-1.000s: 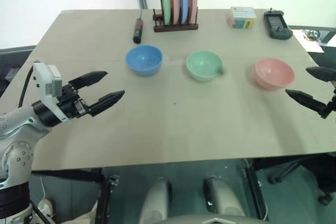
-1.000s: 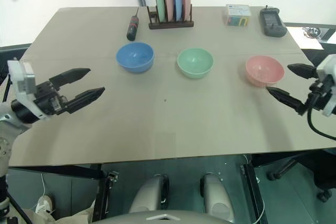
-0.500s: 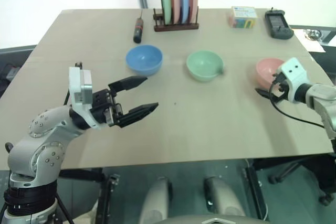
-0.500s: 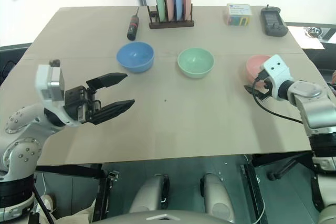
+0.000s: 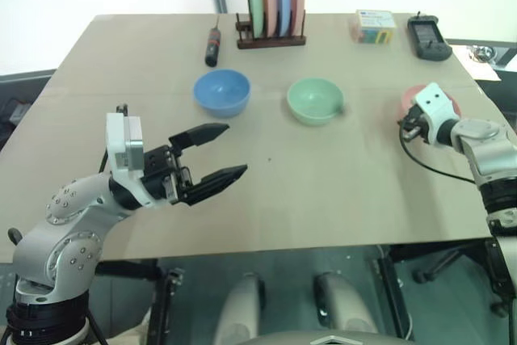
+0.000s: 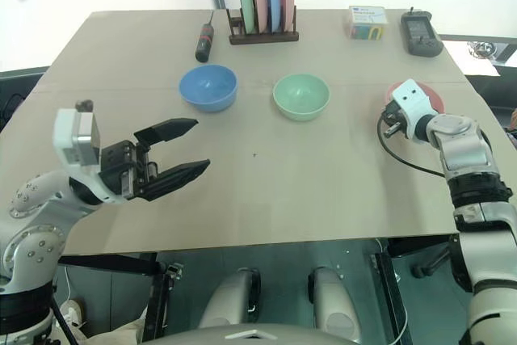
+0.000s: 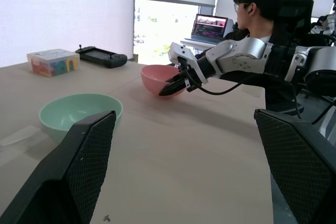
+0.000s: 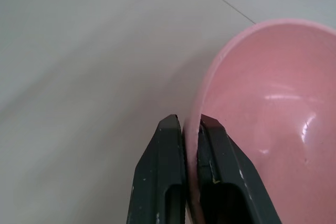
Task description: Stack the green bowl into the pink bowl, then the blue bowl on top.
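Across the middle of the table stand the blue bowl, the green bowl and, at the right, the pink bowl. My right gripper is shut on the pink bowl's near rim, one finger inside and one outside. In the left wrist view the right gripper's fingers pinch the pink bowl's edge. My left gripper hangs open above the table's front left, well short of the blue bowl, with nothing in it.
At the table's far edge are a rack of upright plates, a screwdriver, a colourful box and a black device. A person sits beyond the table's right side near a laptop.
My right gripper reached forward to the pink bowl and shut on its rim. My left arm swung in toward the table's middle, then held still, staying open.
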### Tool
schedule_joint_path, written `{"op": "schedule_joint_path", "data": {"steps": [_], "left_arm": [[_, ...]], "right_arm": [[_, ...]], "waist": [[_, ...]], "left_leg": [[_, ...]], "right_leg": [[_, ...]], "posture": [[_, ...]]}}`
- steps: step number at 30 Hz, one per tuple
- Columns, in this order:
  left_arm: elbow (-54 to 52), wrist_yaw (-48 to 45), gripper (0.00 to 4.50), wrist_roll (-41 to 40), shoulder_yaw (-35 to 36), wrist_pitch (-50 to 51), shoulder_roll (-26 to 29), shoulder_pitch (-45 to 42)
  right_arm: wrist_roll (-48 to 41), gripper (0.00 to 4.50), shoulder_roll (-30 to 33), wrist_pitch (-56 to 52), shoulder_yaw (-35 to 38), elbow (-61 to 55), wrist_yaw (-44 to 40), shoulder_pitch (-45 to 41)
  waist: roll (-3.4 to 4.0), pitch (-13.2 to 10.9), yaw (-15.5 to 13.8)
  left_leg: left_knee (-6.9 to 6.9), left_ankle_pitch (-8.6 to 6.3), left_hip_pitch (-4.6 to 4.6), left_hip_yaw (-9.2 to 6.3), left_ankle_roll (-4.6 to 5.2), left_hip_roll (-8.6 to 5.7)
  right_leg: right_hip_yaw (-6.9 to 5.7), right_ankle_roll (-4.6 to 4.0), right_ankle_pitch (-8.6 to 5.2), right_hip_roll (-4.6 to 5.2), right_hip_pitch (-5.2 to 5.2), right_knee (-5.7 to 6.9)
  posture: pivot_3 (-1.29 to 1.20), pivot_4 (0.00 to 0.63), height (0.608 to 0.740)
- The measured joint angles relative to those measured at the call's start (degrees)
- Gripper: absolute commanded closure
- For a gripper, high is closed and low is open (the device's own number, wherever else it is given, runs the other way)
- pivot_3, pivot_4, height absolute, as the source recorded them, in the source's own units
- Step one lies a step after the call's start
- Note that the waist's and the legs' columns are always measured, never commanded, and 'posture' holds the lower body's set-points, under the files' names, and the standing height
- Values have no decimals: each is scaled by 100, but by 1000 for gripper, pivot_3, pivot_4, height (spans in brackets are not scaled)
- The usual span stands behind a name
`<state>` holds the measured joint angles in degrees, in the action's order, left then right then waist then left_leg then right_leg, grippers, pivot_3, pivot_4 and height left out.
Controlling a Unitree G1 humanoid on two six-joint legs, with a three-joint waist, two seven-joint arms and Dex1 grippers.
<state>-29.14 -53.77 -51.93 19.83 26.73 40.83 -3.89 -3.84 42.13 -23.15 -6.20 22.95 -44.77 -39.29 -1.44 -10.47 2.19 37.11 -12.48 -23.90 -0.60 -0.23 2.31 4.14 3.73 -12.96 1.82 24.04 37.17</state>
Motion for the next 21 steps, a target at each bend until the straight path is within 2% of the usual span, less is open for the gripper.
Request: {"op": "schedule_joint_path", "data": {"steps": [3, 6, 9, 12, 16, 17, 19, 21], "left_arm": [[2, 27, 0, 1, 36, -14, -2, 65], [42, 30, 0, 14, 54, -84, -13, 53], [138, 33, 0, 107, 18, -124, -29, -45], [174, 30, 0, 143, -29, -156, -53, -134], [339, -27, 0, 227, -34, -188, -54, -196], [352, -46, 0, 231, -30, -192, -51, -205], [412, -111, 0, 242, -30, -197, -44, -238], [420, -144, 0, 239, -18, -196, -27, -206]], "right_arm": [[-464, 4377, 261, -470, 4, -1483, -681, 613], [-1127, 4377, 467, -1418, 38, -3289, -1019, 1330], [-1310, 4377, 26, -1930, -474, -4590, -813, 1535], [-1078, 4377, -567, -1991, -1307, -4757, -505, 1439], [-782, 3093, -1141, -1901, -1741, -4215, -354, 925], [-766, 2545, -1287, -1896, -1832, -4062, -351, 857], [-745, 2191, -1626, -1863, -1994, -3529, -357, 614], [-815, 1320, -1636, -1859, -1952, -3415, -477, 505]], "waist": [[1, -1, 1], [1, -1, -2], [-6, 3, 45], [-6, 3, 29], [-21, 12, 20], [-20, 12, 16], [-18, 11, 10], [-18, 11, 1]], "left_leg": [[0, 0, 1, -2, 0, 0], [1, 0, 6, -7, 0, 2], [10, 0, 18, -4, 0, 11], [32, 1, 19, -5, -1, 9], [40, 1, 22, -6, -1, 8], [39, 1, 19, -6, -1, 8], [33, 1, 11, -7, -2, 8], [27, 1, 6, -8, -2, 5]], "right_leg": [[-1, 1, -1, 0, 0, 2], [-5, 1, -2, -1, -5, 7], [-4, 2, -20, -13, -5, 22], [-2, -1, -28, -12, -2, 49], [-2, -3, -26, -11, -7, 54], [-2, -12, -22, -11, -6, 54], [-2, -24, -14, -11, 2, 53], [-3, -22, -13, -9, 3, 48]], "posture": [[0, 150, 740], [0, 150, 740], [0, 150, 740], [0, 150, 740], [0, 150, 740], [0, 150, 740], [0, 150, 740], [0, 150, 740]]}}
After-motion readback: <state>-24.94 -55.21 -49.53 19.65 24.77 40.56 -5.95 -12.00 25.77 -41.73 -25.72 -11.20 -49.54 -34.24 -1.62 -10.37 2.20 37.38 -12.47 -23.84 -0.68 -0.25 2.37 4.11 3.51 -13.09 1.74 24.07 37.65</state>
